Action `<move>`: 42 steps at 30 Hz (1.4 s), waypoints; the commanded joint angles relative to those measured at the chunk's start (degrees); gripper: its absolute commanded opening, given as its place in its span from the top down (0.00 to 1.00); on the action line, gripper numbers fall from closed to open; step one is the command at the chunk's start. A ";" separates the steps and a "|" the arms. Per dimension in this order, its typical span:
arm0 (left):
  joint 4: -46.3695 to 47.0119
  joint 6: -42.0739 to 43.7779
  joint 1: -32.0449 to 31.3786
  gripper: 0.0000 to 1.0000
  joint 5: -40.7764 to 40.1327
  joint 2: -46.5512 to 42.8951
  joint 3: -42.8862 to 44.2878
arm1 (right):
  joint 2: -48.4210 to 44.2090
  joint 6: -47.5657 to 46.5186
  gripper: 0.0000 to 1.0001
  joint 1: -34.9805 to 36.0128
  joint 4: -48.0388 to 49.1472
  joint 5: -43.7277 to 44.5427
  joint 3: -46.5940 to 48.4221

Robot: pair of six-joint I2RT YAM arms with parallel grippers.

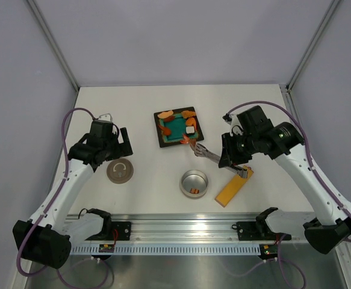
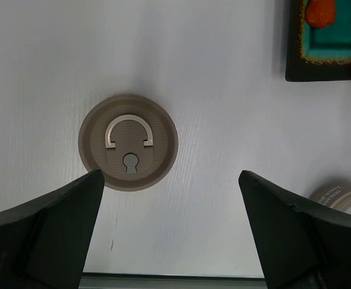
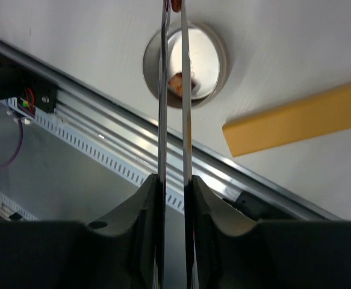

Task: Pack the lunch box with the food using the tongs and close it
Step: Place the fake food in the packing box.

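The lunch box (image 1: 194, 183) is a round silver tin near the table's front, open, with a couple of orange-brown food pieces inside (image 3: 177, 82). Its grey-brown lid (image 1: 120, 171) lies flat to the left, just ahead of my open left gripper (image 2: 170, 177), which holds nothing. My right gripper (image 1: 229, 160) is shut on the slim silver tongs (image 1: 206, 153). The tongs' tips pinch a red-brown piece (image 3: 176, 5) at the near right corner of the plate. More food, orange and red pieces and a white cube (image 1: 189, 129), lies on the black plate (image 1: 162, 143).
A yellow-orange flat bar (image 1: 234, 188) lies right of the tin, under the tongs' rear end. An aluminium rail (image 1: 181, 227) runs along the table's front edge. Grey walls enclose the table on three sides.
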 commanded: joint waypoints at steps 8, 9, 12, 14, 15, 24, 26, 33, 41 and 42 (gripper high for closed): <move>1.35 0.84 -0.20 0.01 -1.35 0.99 3.31 | -7.06 0.24 0.99 0.48 -9.34 -8.18 -8.30; 1.35 0.84 -0.29 0.01 -1.35 0.90 3.31 | -7.33 0.50 0.99 0.48 -9.52 -8.35 -8.48; 1.44 0.76 -0.20 0.01 -1.26 0.81 3.31 | -7.68 0.86 0.98 0.48 -9.79 -8.35 -8.83; 1.35 0.67 -0.20 0.01 -1.26 0.64 3.22 | -7.68 0.86 0.99 0.57 -9.44 -8.79 -9.18; 1.35 0.76 -0.20 0.01 -1.26 0.63 3.22 | -7.60 0.86 0.99 0.48 -9.35 -8.97 -9.44; 1.27 0.41 -0.20 0.01 -1.17 0.28 2.87 | -6.63 0.51 0.96 1.27 -8.73 -10.73 -11.38; 1.35 0.40 -0.20 0.01 -1.17 0.28 2.87 | -6.45 0.42 0.94 1.45 -8.82 -10.64 -11.38; 1.62 0.40 -0.20 0.01 -0.73 0.72 2.87 | -5.93 0.77 0.66 1.71 -8.47 -9.23 -11.29; 1.53 0.49 -0.20 0.01 -1.00 0.63 2.70 | -5.40 0.68 0.48 1.71 -7.85 -8.53 -11.20; 1.53 0.49 -0.20 0.01 -1.00 0.55 2.61 | -5.31 0.68 0.48 1.71 -7.85 -8.18 -11.03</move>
